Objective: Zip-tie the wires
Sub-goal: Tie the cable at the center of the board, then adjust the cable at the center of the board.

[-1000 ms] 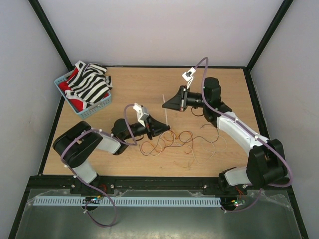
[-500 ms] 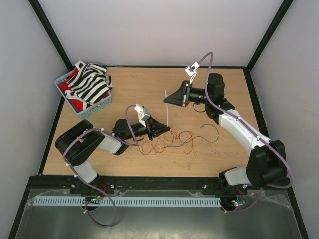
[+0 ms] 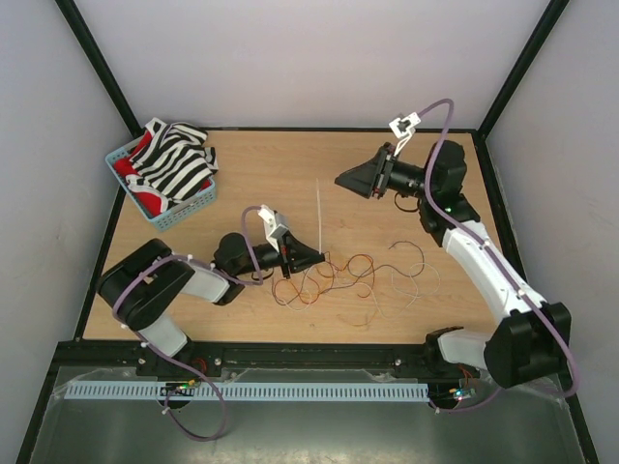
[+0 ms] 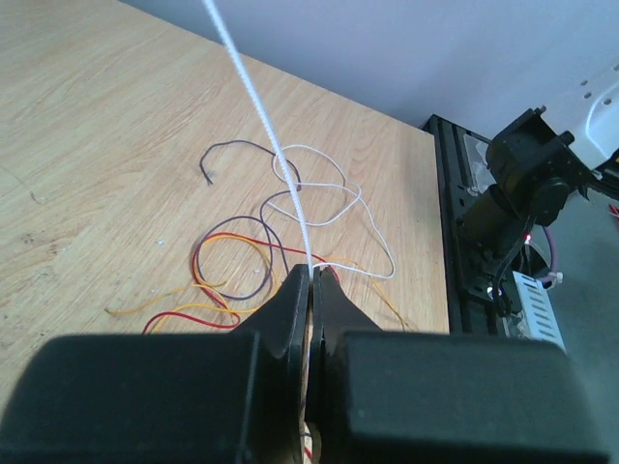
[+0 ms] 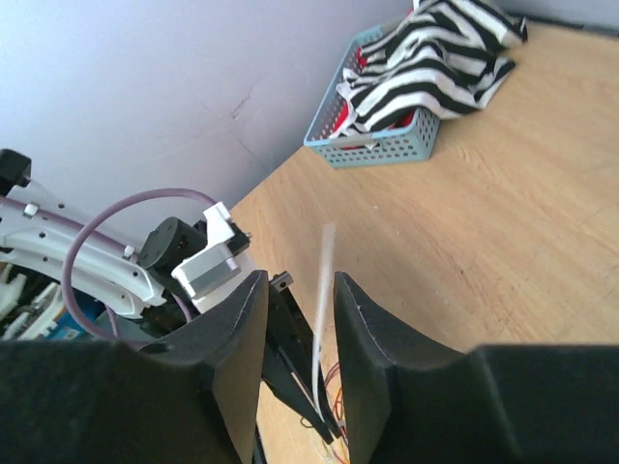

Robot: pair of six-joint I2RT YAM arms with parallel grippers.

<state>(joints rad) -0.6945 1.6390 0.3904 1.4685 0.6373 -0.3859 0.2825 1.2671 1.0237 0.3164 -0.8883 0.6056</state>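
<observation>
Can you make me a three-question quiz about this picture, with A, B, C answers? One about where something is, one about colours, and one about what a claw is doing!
1. Where is the basket?
A. far left corner of the table
B. near right corner
C. between the arms

2. The cloth in it has:
A. green dots
B. black and white stripes
C. plain yellow

3. The left gripper is:
A. wide open
B. shut on the cloth
C. shut on the zip tie

Answers:
1 A, it sits by the far and left edges.
2 B, the stripes show in the top view.
3 C, the left wrist view shows its jaws pinching the strip.
</observation>
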